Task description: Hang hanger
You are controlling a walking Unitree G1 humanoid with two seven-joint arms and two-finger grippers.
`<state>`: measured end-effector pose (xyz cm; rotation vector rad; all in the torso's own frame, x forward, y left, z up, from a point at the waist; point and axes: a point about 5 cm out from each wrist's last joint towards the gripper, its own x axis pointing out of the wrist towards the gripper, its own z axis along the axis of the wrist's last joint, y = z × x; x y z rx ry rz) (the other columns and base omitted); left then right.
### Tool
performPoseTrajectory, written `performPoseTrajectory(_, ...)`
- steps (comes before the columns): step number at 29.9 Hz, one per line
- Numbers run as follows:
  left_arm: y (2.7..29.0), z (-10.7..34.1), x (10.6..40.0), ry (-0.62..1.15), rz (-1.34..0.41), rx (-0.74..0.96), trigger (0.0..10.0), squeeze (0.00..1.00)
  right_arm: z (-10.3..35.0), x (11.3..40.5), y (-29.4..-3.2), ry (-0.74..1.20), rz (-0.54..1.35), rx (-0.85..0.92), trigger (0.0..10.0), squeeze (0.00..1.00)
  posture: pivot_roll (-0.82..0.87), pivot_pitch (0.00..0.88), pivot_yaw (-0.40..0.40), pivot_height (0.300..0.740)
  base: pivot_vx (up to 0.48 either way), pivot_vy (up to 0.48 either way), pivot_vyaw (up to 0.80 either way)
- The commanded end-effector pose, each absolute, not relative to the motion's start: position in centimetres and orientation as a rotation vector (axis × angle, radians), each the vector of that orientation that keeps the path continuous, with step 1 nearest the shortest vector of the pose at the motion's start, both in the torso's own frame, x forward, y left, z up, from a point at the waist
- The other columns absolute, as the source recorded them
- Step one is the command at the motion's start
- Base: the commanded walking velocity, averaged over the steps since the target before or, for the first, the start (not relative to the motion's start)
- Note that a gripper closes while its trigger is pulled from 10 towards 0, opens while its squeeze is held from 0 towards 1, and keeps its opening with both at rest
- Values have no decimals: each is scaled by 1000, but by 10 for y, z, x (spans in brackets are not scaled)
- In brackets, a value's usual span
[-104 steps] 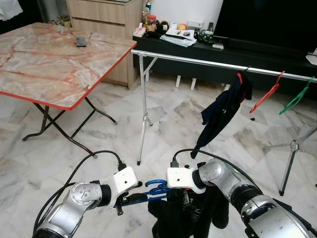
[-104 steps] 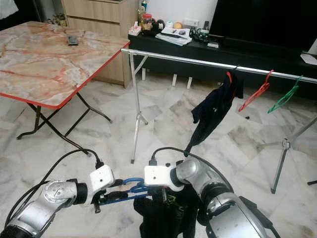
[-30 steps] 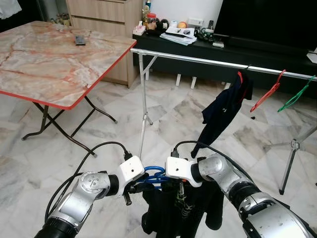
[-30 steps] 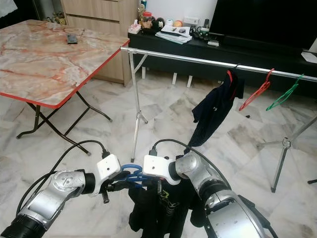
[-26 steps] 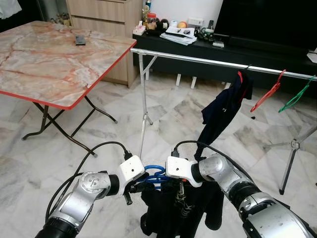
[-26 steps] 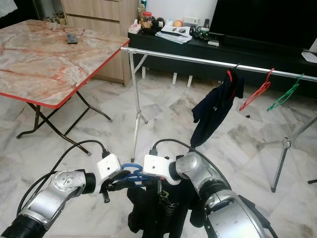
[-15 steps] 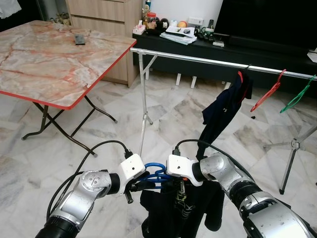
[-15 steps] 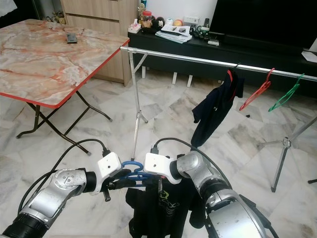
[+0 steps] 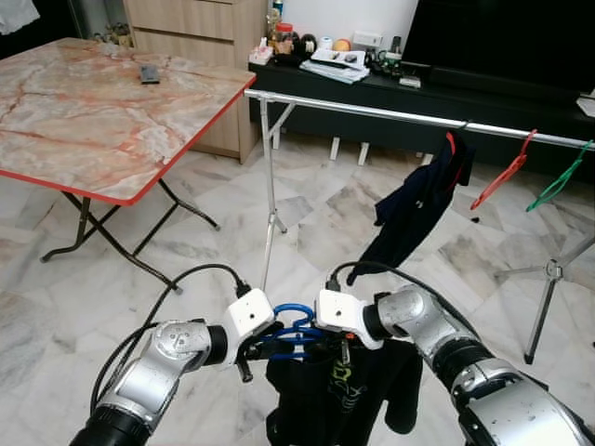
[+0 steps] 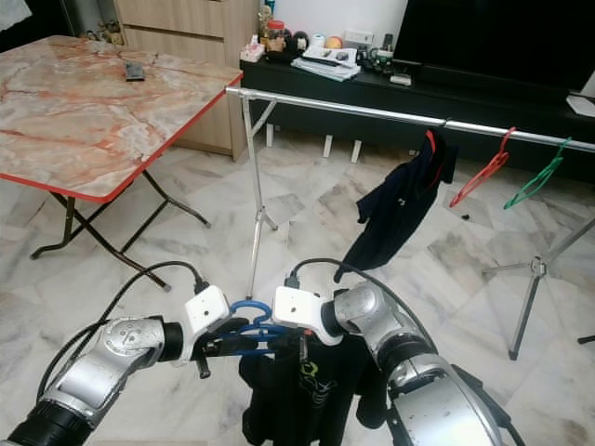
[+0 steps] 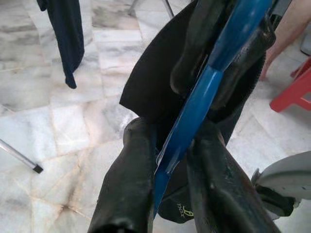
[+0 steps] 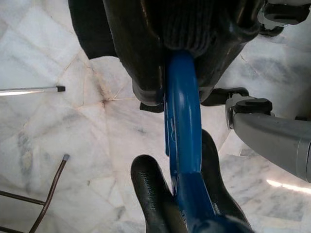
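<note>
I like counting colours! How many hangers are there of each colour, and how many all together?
Blue hanger, held by the left claw and right claw: 1
Red hanger on the rail, bare: 1
Dark hanger on the rail, under the dark shirt: 1
Green hanger on the rail: 1
Total: 4

Pale marble floor [image 9: 186, 251] with grey and rust veins spreads across the room. At ten o'clock stands a folding table [image 9: 93, 111] with a red-edged marble-pattern top on dark crossed legs. A light wooden cabinet [image 9: 200, 37] sits at twelve o'clock beside a low black unit [image 9: 372, 102] cluttered with small items, beneath a dark screen [image 9: 502, 37]. The wall [image 9: 344, 14] behind is white.
</note>
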<state>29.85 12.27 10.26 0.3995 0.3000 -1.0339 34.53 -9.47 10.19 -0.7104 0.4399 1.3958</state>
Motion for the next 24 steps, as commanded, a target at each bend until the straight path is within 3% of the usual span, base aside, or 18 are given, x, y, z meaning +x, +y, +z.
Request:
performPoseTrajectory(1,117,97,297,333,-1055,391,0,0,125,355,-82,326,1392,-707,10000,0,141,64,-100,740,0,0,0)
performPoseTrajectory(24,115,98,297,321,-1080,374,0,0,118,352,-88,369,1410,-744,10000,0,138,62,-101,740,0,0,0)
